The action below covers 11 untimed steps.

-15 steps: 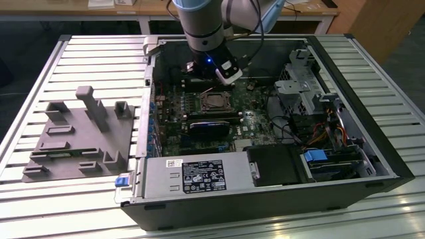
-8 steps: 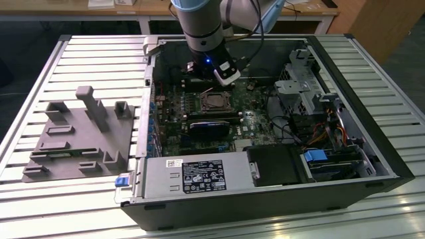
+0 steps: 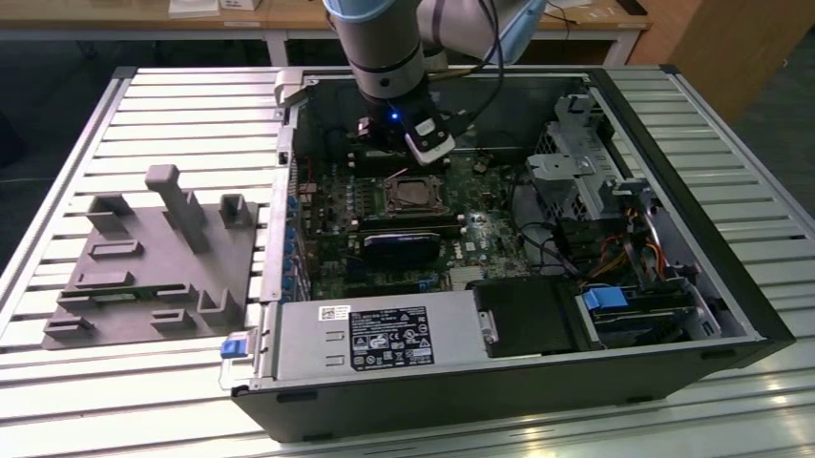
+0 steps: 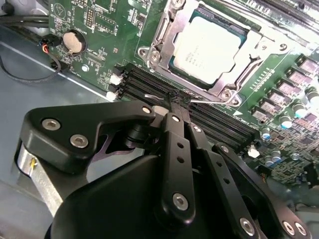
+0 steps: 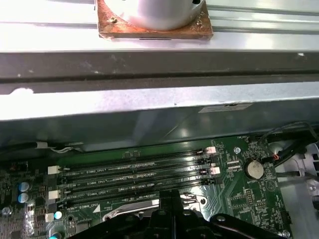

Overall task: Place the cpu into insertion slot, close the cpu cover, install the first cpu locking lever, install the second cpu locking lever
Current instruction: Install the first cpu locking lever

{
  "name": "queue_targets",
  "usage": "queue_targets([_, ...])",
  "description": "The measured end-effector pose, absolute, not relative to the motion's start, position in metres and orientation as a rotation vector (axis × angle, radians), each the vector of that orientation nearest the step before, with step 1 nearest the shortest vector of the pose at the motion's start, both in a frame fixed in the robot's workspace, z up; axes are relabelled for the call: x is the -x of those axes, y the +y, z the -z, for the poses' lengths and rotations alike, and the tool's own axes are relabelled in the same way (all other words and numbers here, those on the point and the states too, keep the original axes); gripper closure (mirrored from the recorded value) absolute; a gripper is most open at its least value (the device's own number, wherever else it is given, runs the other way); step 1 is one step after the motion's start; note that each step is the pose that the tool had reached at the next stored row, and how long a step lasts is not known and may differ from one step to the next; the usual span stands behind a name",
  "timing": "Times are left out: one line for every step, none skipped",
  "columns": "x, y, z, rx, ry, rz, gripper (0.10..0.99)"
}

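In the second wrist view the silver-topped cpu (image 4: 207, 45) lies flat in the insertion slot (image 4: 227, 92). The cpu cover (image 4: 163, 36) is folded down around it as a silvery frame. A thin wire locking lever (image 4: 212, 102) runs along the socket's edge beside the memory slots. My gripper (image 4: 174, 105) is shut, its black fingertips pressed together right at that wire. They do not pinch it; whether they touch it is hidden. In the exterior view the gripper (image 3: 429, 151) hangs inside the open computer case just behind the socket (image 3: 410, 194).
Long black memory slots (image 4: 144, 82) and a coin battery (image 4: 73, 42) lie close to the gripper. Case walls (image 3: 286, 172), a drive cage (image 3: 579, 172) and a power supply (image 3: 369, 334) ring the motherboard. A grey fixture plate (image 3: 153, 258) sits on the slatted table at the exterior view's left.
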<state>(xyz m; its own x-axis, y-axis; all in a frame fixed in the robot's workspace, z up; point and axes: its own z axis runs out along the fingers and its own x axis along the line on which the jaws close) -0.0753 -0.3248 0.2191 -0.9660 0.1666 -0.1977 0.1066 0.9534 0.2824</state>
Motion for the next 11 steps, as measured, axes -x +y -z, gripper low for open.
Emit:
queue_targets([0.0757,-0.3242,-0.2187,-0.211,2.885,-0.399,0.984])
queue_targets([0.0761,-0.3234,-0.2184,-0.218,2.884,-0.398,0.984])
queue_targets([0.0762,-0.3227,-0.2180,-0.226,2.883,-0.397,0.984])
queue_targets([0.0763,-0.3218,-0.2175,-0.233,2.881,-0.396,0.984])
queue_targets([0.0763,-0.3210,-0.2171,-0.241,2.880,-0.395,0.984])
queue_targets([0.0763,-0.3201,-0.2165,-0.249,2.879,-0.394,0.984])
queue_targets([0.0763,-0.3194,-0.2159,-0.258,2.877,-0.393,0.984])
queue_targets([0.0763,-0.3189,-0.2152,-0.267,2.876,-0.392,0.984])
queue_targets([0.0763,-0.3185,-0.2146,-0.278,2.874,-0.390,0.984])
queue_targets([0.0763,-0.3180,-0.2138,-0.288,2.872,-0.389,0.984])
queue_targets([0.0763,-0.3177,-0.2132,-0.298,2.870,-0.388,0.984])
